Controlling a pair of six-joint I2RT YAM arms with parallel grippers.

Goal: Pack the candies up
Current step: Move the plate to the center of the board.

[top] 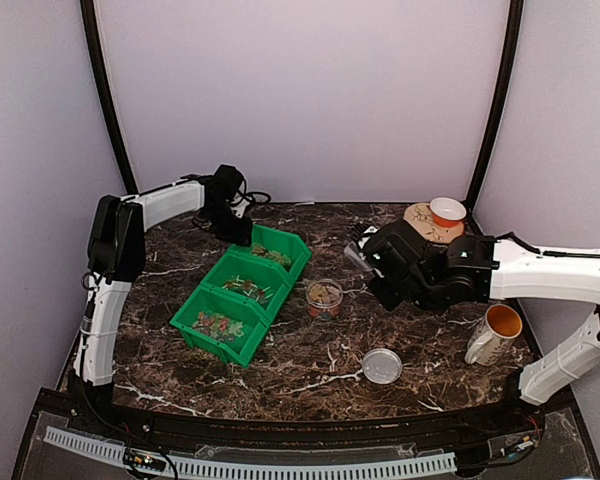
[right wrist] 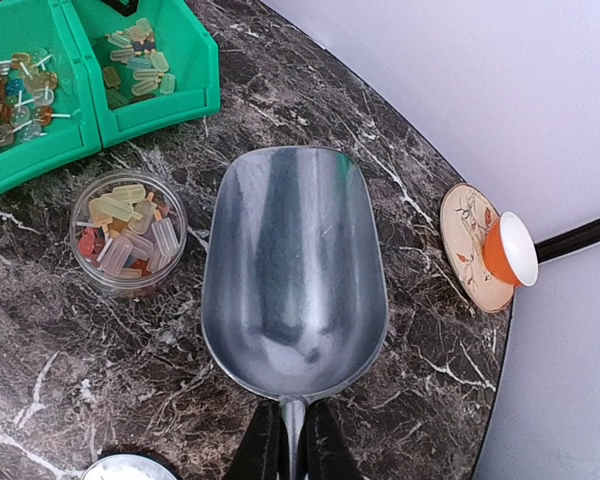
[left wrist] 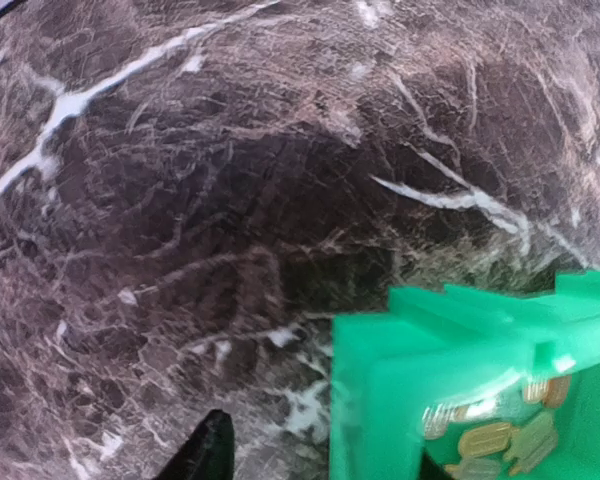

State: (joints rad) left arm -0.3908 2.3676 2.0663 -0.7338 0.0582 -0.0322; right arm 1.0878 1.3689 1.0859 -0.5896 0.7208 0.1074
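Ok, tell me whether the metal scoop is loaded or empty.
Empty: the silver metal scoop, held by the right claw, shows a bare bowl.

Legible text, labels, brands, numbers or signs: none readable in any of the three views.

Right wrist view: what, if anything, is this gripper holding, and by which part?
The right gripper holds the empty metal scoop by its narrow handle, just behind the bowl.
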